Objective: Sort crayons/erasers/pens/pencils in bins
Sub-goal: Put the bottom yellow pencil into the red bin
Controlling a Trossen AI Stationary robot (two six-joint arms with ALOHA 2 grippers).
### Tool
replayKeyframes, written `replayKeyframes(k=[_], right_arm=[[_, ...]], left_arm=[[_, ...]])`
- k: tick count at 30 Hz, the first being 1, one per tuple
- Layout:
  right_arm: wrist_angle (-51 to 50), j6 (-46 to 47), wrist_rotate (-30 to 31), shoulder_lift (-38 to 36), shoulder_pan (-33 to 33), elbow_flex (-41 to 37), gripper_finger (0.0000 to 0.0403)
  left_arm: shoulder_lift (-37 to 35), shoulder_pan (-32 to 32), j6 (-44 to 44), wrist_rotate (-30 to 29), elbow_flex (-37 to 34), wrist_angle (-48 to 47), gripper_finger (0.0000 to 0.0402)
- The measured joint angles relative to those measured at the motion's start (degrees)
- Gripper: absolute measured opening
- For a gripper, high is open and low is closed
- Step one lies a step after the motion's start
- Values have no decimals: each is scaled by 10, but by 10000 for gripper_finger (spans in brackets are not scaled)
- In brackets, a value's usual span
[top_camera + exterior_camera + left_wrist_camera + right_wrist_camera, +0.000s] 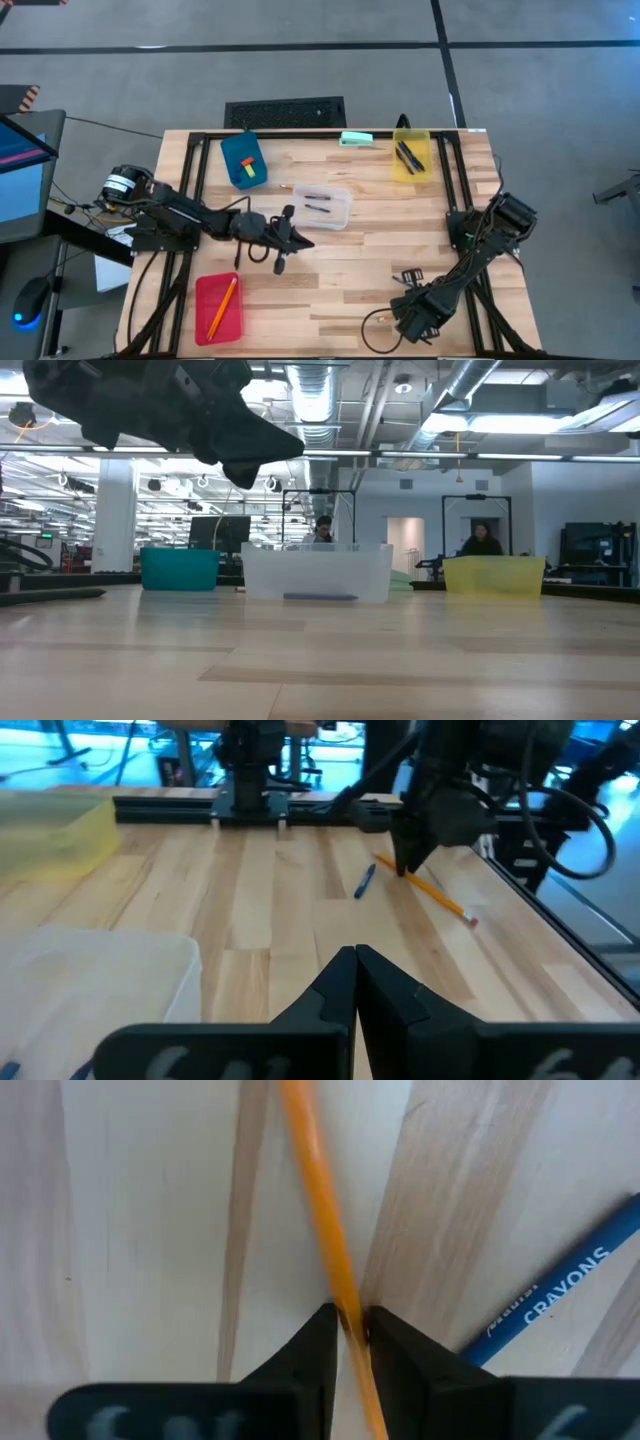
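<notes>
Currently the sort is well advanced but unfinished. Red bin (219,308) holds one pencil. Blue bin (244,160) holds yellow and orange-red erasers, as far as can be told. Clear bin (323,207) holds two dark sticks, likely pens. Yellow bin (411,156) holds several dark sticks; type not determinable.

Outstanding: one pencil (322,1220) and one blue stick marked "crayons" (560,1285) lie loose on the table (360,260), close together near the right edge; another loose pencil pokes out by the clear bin. A mint-green object (356,139) sits just beside the yellow bin.

Right gripper (347,1330) is down at the table over the pencil by the blue stick, its fingers closing around the shaft. By judgement, this is the pick-up step, with the red bin as likely destination.

Left gripper (355,982) hovers beside the clear bin, fingers pressed together, empty.
</notes>
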Motion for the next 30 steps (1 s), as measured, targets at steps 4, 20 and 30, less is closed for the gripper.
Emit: replayKeyframes(k=[4,20,30], right_arm=[[-6,0,-2,1,-6,0,73],[5,85,1,1,-9,-1,52],[-20,152,7,4,-4,20,26]], left_arm=[[0,-16,-24,-38,0,-5,0],[-21,-58,-5,-68,-61,9,0],[-67,-58,-4,-65,-178,206,0]])
